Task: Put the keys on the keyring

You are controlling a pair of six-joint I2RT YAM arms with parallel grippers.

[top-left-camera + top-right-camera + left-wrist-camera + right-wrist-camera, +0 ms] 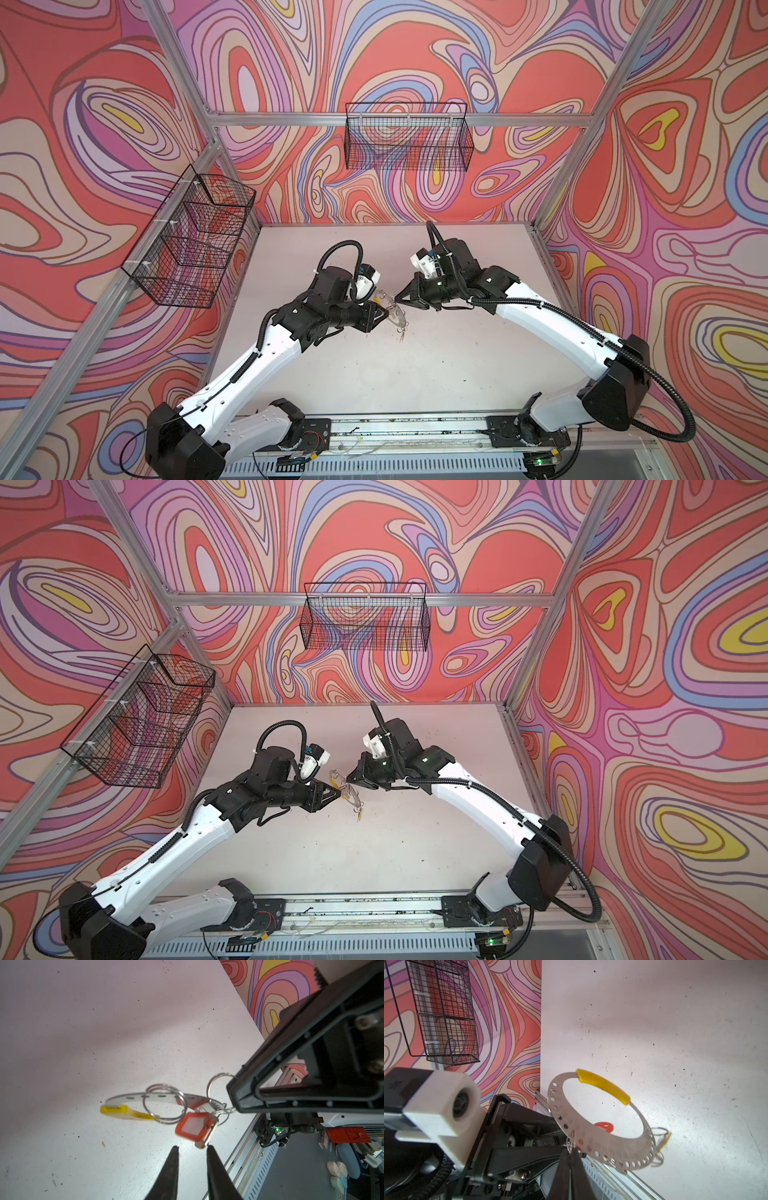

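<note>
Keyring [612, 1151] hangs tilted above the middle of the table [374, 374], pinched at its rim by the fully closed right claw [570, 1152]. We judge it thin, stiff, light and slick, so the bare rim is the best hold. Red-tagged key [194, 1127] and yellow-tagged key [664, 1141] dangle from split rings [164, 1103] and will swing. Left claw [192, 1148], jaws slightly parted, holds nothing; its tips are just beside the red-tagged key.
</note>
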